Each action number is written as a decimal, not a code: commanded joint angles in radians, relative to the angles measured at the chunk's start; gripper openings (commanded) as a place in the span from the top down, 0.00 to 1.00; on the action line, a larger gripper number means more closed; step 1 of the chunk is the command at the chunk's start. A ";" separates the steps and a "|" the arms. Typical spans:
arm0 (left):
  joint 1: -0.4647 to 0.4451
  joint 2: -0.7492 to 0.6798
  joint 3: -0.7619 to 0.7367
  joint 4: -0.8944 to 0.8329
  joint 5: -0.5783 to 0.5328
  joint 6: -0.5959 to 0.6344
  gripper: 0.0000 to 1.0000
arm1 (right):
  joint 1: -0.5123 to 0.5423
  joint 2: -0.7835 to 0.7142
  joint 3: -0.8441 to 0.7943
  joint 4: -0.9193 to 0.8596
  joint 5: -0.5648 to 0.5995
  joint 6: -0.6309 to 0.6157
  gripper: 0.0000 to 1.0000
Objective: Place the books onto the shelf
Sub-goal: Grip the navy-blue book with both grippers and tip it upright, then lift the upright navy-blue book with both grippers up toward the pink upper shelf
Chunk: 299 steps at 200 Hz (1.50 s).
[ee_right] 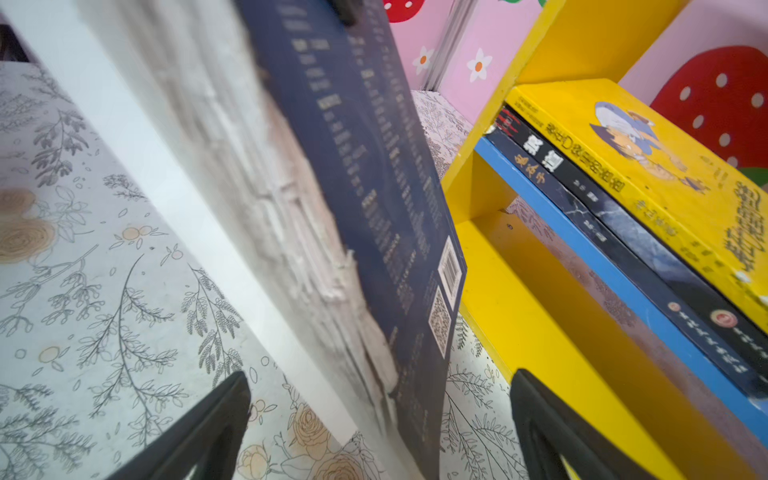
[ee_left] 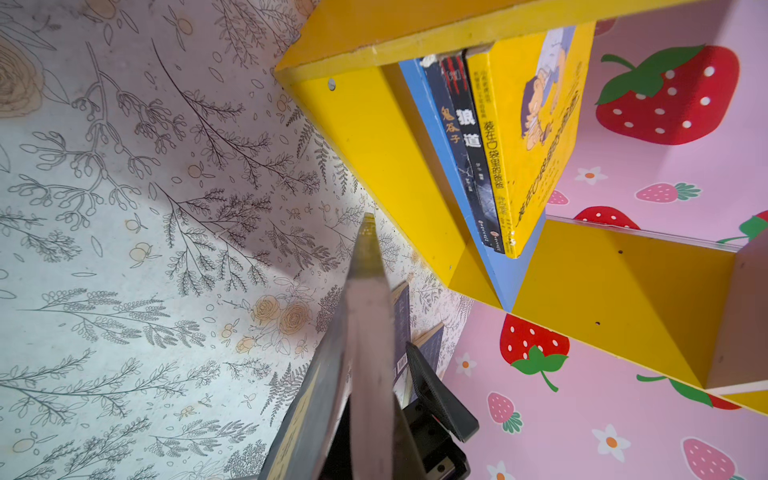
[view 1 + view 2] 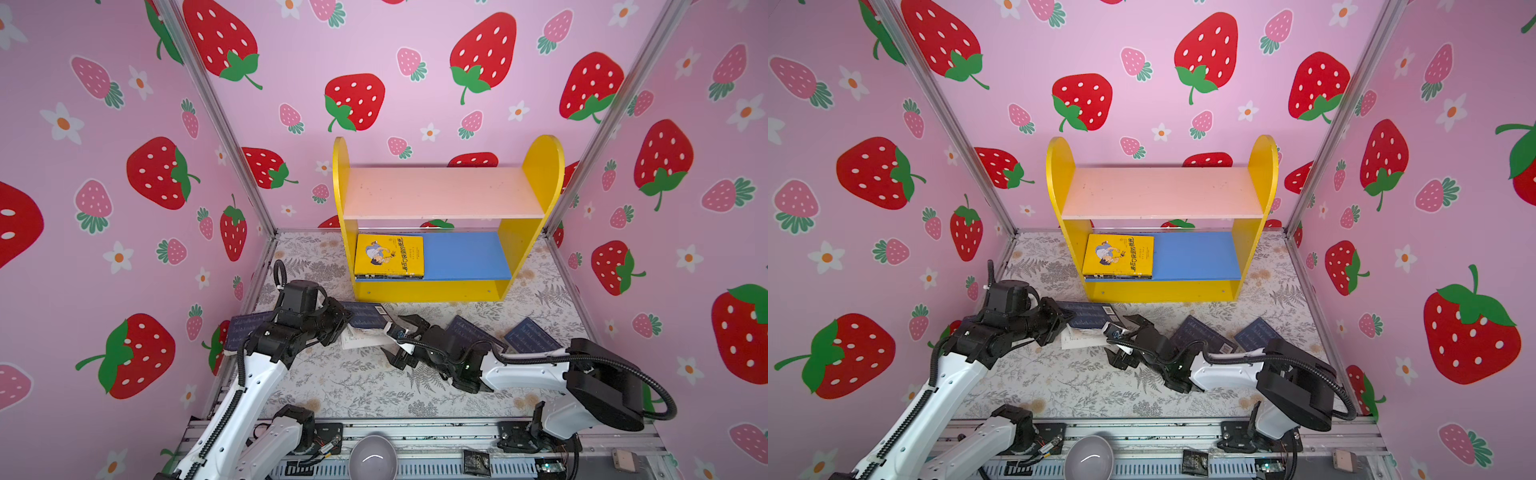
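Observation:
The shelf (image 3: pixel 440 195) (image 3: pixel 1163 193) stands at the back, with a yellow book (image 3: pixel 388 255) (image 3: pixel 1118 255) lying on two dark books on its blue lower board. My left gripper (image 3: pixel 345 322) (image 3: pixel 1065 322) (image 2: pixel 374 415) is shut on a navy book (image 3: pixel 365 316) (image 3: pixel 1088 316) (image 2: pixel 370 332), held just in front of the shelf. The book's back cover shows in the right wrist view (image 1: pixel 374 166). My right gripper (image 3: pixel 399 338) (image 3: pixel 1125 340) (image 1: pixel 380 424) is open, its fingers (image 1: pixel 199 428) standing apart on either side of the book's free end.
Two navy books (image 3: pixel 473 332) (image 3: pixel 532 336) lie on the floral floor at the right and another (image 3: pixel 245 328) lies under the left arm. A grey bowl (image 3: pixel 372 457) and a black packet (image 3: pixel 476 461) sit on the front rail. Pink strawberry walls close in three sides.

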<state>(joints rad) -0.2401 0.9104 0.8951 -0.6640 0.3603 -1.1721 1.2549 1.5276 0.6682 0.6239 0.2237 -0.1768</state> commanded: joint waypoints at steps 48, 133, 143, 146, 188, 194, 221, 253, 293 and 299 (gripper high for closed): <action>0.006 0.024 0.064 -0.029 0.054 -0.042 1.00 | 0.058 0.068 0.074 0.098 0.037 -0.086 0.00; 0.005 0.082 0.113 -0.007 0.098 -0.051 1.00 | 0.105 0.099 0.090 0.104 0.107 -0.075 0.00; 0.006 0.079 0.110 -0.007 0.098 -0.055 1.00 | 0.106 0.115 0.090 0.139 0.152 -0.085 0.00; 0.006 0.078 0.109 -0.007 0.100 -0.056 1.00 | 0.105 0.124 0.093 0.153 0.172 -0.089 0.01; 0.005 0.062 0.084 0.011 0.114 -0.084 1.00 | 0.110 0.254 0.145 0.272 0.270 -0.118 0.33; 0.005 0.062 0.082 0.009 0.114 -0.083 1.00 | 0.113 0.255 0.151 0.273 0.293 -0.122 0.38; 0.010 0.074 0.077 0.010 0.108 -0.076 1.00 | 0.112 0.225 0.123 0.290 0.315 -0.129 0.47; 0.015 0.104 0.090 0.022 0.099 -0.060 0.98 | 0.112 0.189 0.092 0.292 0.314 -0.096 0.59; 0.018 0.128 0.099 0.039 0.081 -0.045 0.89 | 0.113 0.158 0.073 0.279 0.296 -0.066 0.77; 0.018 0.129 0.100 0.042 0.080 -0.044 0.88 | 0.112 0.158 0.073 0.277 0.295 -0.067 0.81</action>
<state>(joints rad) -0.2287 1.0363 0.9638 -0.6716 0.4305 -1.2251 1.3598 1.7214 0.7563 0.8822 0.5228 -0.2630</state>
